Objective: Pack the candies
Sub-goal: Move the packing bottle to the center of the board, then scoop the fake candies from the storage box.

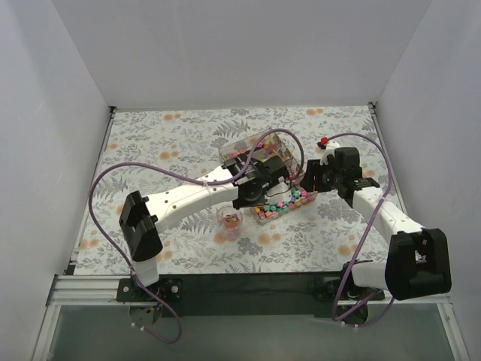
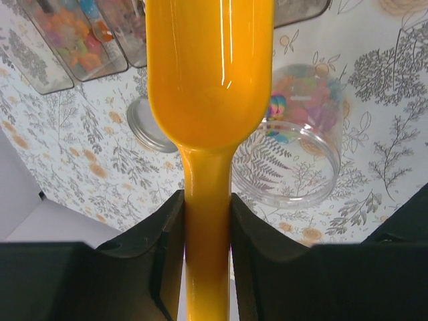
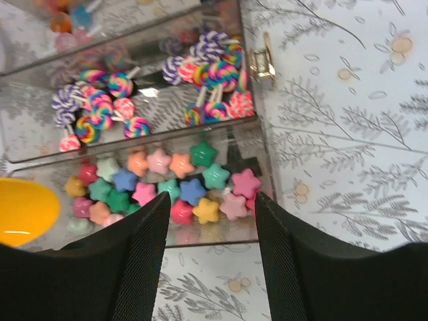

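The left gripper [image 2: 208, 207] clamps the orange scoop [image 2: 210, 67] by its handle above a clear jar [image 2: 314, 170]. The right gripper [image 3: 210, 200], jaws spread and holding nothing, hangs over the box [image 3: 214, 239] at its near wall. The candies [image 3: 180, 187] fill that compartment, and the tablecloth [image 3: 348, 134] spreads rightward.

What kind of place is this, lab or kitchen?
Most likely a lab robot cell: plain white panels enclose it, the left arm and right arm are mounted by an aluminium rail, and a floral tablecloth covers the surface.
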Available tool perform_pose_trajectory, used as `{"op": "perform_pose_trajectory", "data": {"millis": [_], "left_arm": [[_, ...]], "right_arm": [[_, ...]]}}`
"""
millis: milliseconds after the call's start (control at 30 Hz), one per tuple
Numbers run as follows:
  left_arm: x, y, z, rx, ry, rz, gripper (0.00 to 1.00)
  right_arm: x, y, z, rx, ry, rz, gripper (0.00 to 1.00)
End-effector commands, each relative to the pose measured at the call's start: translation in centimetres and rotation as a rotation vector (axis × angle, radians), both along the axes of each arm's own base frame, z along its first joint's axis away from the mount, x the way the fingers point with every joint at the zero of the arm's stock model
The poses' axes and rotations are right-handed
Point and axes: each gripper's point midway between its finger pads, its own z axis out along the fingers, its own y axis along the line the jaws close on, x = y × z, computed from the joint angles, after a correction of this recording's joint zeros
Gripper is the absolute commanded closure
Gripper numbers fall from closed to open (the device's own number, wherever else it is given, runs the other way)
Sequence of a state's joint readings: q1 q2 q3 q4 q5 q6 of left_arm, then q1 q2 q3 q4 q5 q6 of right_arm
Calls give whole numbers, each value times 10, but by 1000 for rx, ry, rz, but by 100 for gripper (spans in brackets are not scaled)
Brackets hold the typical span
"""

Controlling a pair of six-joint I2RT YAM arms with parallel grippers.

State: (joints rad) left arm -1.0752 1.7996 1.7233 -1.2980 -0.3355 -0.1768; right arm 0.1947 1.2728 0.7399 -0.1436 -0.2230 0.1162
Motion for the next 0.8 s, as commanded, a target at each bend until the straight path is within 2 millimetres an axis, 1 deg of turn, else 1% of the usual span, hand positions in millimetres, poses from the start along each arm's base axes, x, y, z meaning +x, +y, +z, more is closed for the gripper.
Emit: {"op": "perform_pose_trajectory", "data": {"millis": [0,33,67,133,167,200,233,267,300,367,400,433,467,533,567,633,667,733,767], "left_arm": [[4,-19,5,-65,2,-11,100],[5,-23,5,-81,3,-9,100],[5,-27,4,-94,7,-11,100],[6,-34,5,-125,6,-13,100],[5,-37,6,-142,9,-13,100],[5,-38,9,-158,6,-15,100],[6,-43,9,-179,5,-16,100],[6,-44,11,-191,5,-17,100],[6,-46,11,-204,4,-16,100],[5,-51,17,-250,0,-20,100],[5,-53,19,-265,2,-21,100],[6,-56,27,-303,-12,-25,100],[5,-57,28,-315,-14,-27,100],[6,-60,37,-363,-34,-30,100],[7,-61,41,-382,-42,-30,100],[7,-65,46,-427,-55,-38,100],[6,-66,54,-462,-60,-46,100],[6,-71,58,-507,-61,-62,100],[5,-69,57,-518,-62,-60,100]], "right_arm": [[11,29,37,130,-103,114,41],[8,35,39,161,-100,133,43],[1,45,44,223,-88,169,43],[-6,55,46,285,-93,209,45],[-14,63,46,328,-69,246,46],[-16,67,47,346,-68,263,46],[-19,70,44,360,-53,274,46],[-25,77,42,380,-34,307,46],[-26,80,41,389,-30,314,46],[-32,87,32,402,9,336,46],[-33,89,30,407,18,344,46],[-34,91,27,406,29,348,46],[-35,94,21,404,49,354,47],[-37,96,16,403,70,361,47],[-39,98,10,400,87,361,47],[-40,98,5,397,104,359,47],[-41,99,2,396,112,362,47],[-42,101,2,397,116,367,47],[-42,102,4,399,112,371,47]]}}
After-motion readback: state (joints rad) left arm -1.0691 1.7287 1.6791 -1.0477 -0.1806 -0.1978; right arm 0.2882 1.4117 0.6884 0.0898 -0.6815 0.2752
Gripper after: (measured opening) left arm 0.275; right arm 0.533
